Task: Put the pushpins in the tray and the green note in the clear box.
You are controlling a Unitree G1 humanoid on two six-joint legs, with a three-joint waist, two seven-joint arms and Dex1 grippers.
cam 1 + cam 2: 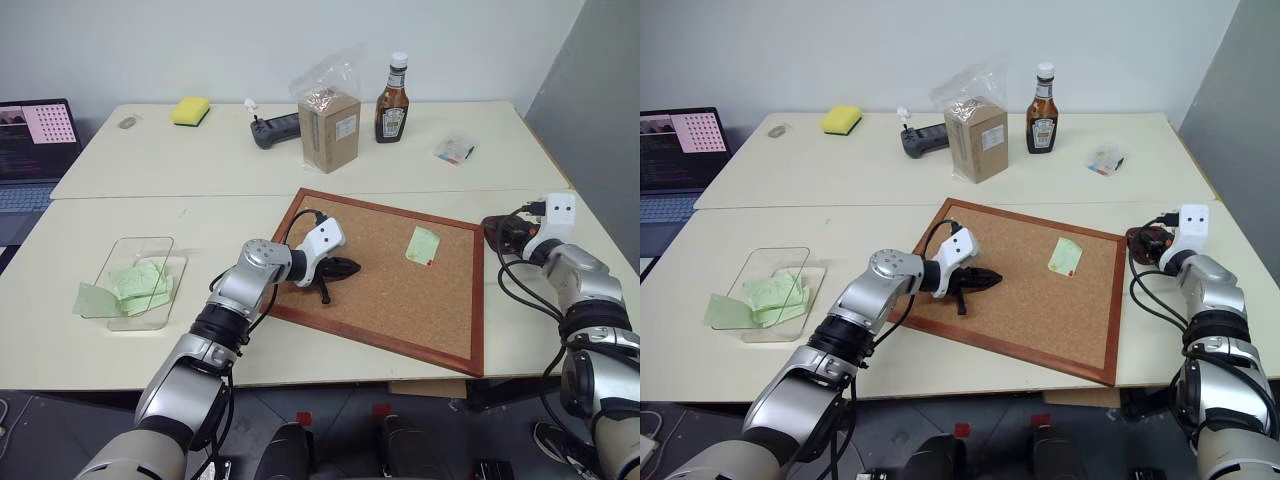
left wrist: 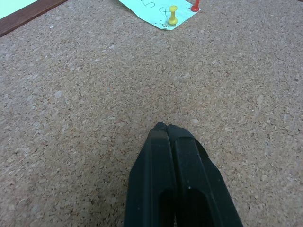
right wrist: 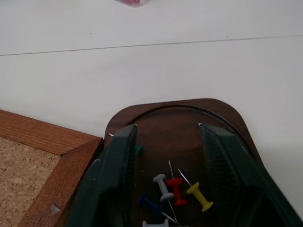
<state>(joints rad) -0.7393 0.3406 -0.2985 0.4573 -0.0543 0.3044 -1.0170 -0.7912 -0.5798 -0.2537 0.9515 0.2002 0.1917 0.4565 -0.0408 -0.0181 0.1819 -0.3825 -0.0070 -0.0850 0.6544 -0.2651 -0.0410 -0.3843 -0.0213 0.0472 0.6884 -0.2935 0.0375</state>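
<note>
Several pushpins [image 3: 177, 191] lie in the tray [image 3: 222, 116] under the open right claw [image 3: 166, 163]. One green note [image 1: 422, 244] remains pinned to the corkboard [image 1: 400, 290]; left claw [image 2: 169, 130] closed, empty.

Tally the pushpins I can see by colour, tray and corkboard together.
Red pushpins: 2
Yellow pushpins: 2
Whitish pushpins: 2, one cut off at the picture's edge
Blue pushpin: 1
Green pushpin: 1, partly behind the right claw
Total: 8

Spread fingers [image 3: 120, 179] straddle the tray [image 3: 227, 118] holding loose pushpins [image 3: 176, 190], beside the corkboard [image 3: 28, 170].
</note>
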